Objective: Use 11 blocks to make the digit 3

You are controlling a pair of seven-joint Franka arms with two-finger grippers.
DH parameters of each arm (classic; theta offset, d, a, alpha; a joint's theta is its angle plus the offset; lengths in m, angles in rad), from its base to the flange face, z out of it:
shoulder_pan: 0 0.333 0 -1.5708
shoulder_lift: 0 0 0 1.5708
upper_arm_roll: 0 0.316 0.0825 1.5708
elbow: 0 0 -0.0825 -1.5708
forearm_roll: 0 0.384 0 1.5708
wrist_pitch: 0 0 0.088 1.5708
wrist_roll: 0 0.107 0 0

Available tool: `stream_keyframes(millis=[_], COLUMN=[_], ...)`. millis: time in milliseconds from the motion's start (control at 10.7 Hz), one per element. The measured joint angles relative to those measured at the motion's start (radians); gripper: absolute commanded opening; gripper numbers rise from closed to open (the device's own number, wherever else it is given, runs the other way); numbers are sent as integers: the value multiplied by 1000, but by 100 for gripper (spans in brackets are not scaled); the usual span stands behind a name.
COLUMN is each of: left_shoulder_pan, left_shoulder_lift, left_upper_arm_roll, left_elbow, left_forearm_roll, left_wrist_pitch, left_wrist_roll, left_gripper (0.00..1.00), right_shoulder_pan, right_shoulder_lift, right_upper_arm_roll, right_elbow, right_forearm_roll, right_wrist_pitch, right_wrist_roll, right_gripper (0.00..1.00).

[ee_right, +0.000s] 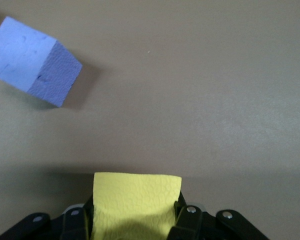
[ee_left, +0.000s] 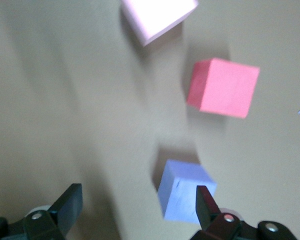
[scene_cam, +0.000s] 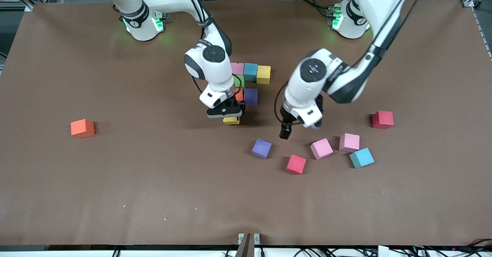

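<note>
Nearest the front camera, loose blocks lie on the tabletop (scene_cam: 153,195): a red block (scene_cam: 296,164), a teal block (scene_cam: 361,157), two pink blocks (scene_cam: 321,148) and a purple block (scene_cam: 261,148). The left hand (scene_cam: 285,133) hangs wide at the purple block's two o'clock. The right hand (scene_cam: 230,115) grips a yellow block (scene_cam: 231,120) at six o'clock of the started cluster (scene_cam: 250,72).

Front view: even overhead light, brown table (scene_cam: 115,180) evenly lit, no glare. Soft short shadows sit close under each arm and beside the blocks. Green glow spills around both arm bases. Left wrist view: washed-out, motion-blurred, pink block (ee_left: 157,17) overexposed. Right wrist view: sharper, dim band near the yellow block (ee_right: 135,200).
</note>
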Motion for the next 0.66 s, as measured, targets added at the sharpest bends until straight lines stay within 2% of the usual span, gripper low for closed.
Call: stream_keyframes(millis=[281,469,657], left_shoulder_pan=[80,157,207], left_shoulder_lift=[21,31,56], left_upper_arm_roll=[2,4,11], left_elbow=[13,14,11], left_forearm_roll=[-2,-15,-15], left_wrist_pitch=[-11,-24,-33], left_wrist_roll=[47,-2,-95], left_gripper=[100,100,100], right_shoulder_pan=[66,113,148], right_shoulder_lift=[-4,-4,-4], right_upper_arm_roll=[-50,-98,-128], right_elbow=[-39,-81,-97], right_forearm_roll=[0,0,0], right_wrist_pitch=[64,126,132], right_wrist_roll=[24,24,30], right_gripper=[0,0,0])
